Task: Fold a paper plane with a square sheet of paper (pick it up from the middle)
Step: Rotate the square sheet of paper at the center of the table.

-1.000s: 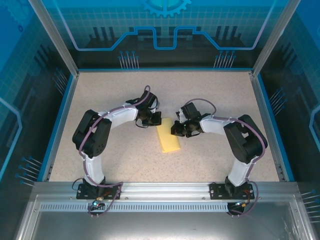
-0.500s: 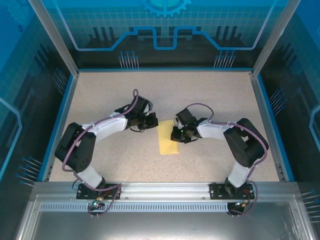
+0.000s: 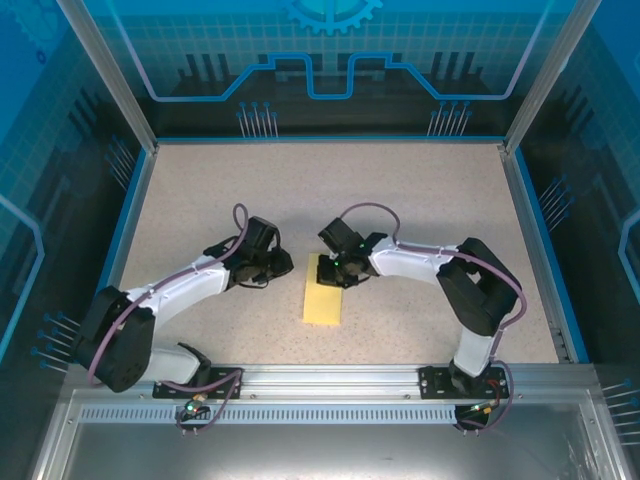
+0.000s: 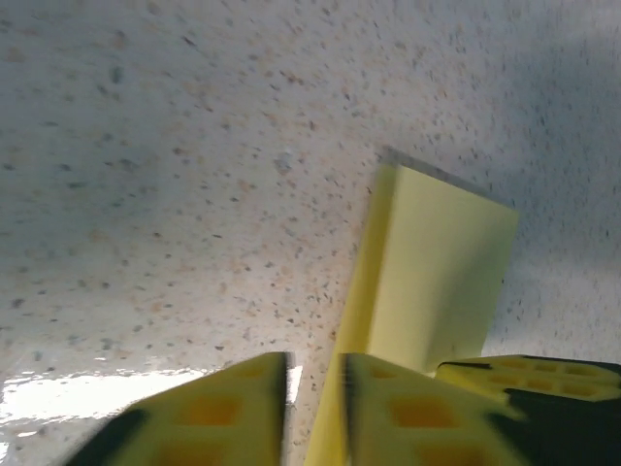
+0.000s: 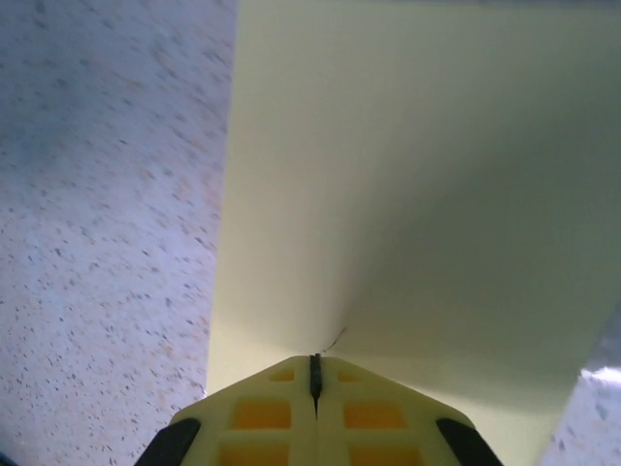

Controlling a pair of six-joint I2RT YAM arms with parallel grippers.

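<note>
So the thin pale-yellow sheet of paper (image 3: 323, 302) is lying flat as a long narrow rectangle, roughly mid-table on the speckled beige tabletop (image 3: 200, 200), between the two arms and a bit toward the near edge. Looks to me like the first fold is in and this is the crease-and-let-go part. The right gripper (image 3: 333, 272) is fully closed, its yellow fingertips (image 5: 281, 374) planted on the far end of the sheet with a tiny pucker right at the tip. I read that as pressing down, not a real pinch. The left gripper (image 3: 287, 268) sits just beside the sheet's left edge with its fingers (image 4: 243, 388) only a narrow slit apart and nothing clamped that I can see. Next up, I'd guess, is the nose corners, which needs one arm pinning the sheet while the other lifts a single corner without dragging the whole thing.
</note>
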